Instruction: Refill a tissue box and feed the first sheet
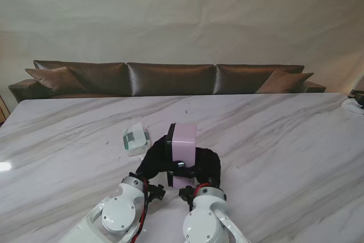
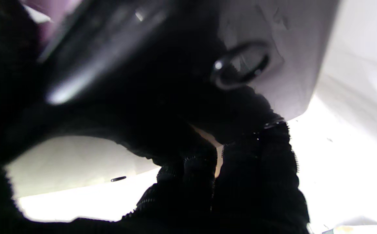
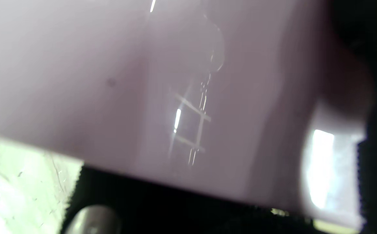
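A pale pink tissue box (image 1: 183,151) with a black side is held up on end near me above the table's middle. Both black-gloved hands clasp it: my left hand (image 1: 151,161) on its left side, my right hand (image 1: 208,163) on its right. In the left wrist view the box (image 2: 273,48) takes up the upper part of the frame, with a dark oval slot (image 2: 240,65) in its face and my gloved fingers (image 2: 256,169) against it. The right wrist view shows mostly the box's glossy pink wall (image 3: 143,91) close up. A small pack of tissues (image 1: 135,139) lies on the table just left of the box.
The white marble table (image 1: 273,140) stretches wide on both sides. A brown leather sofa (image 1: 170,78) runs behind its far edge. A small dark object (image 1: 357,102) sits at the table's far right edge.
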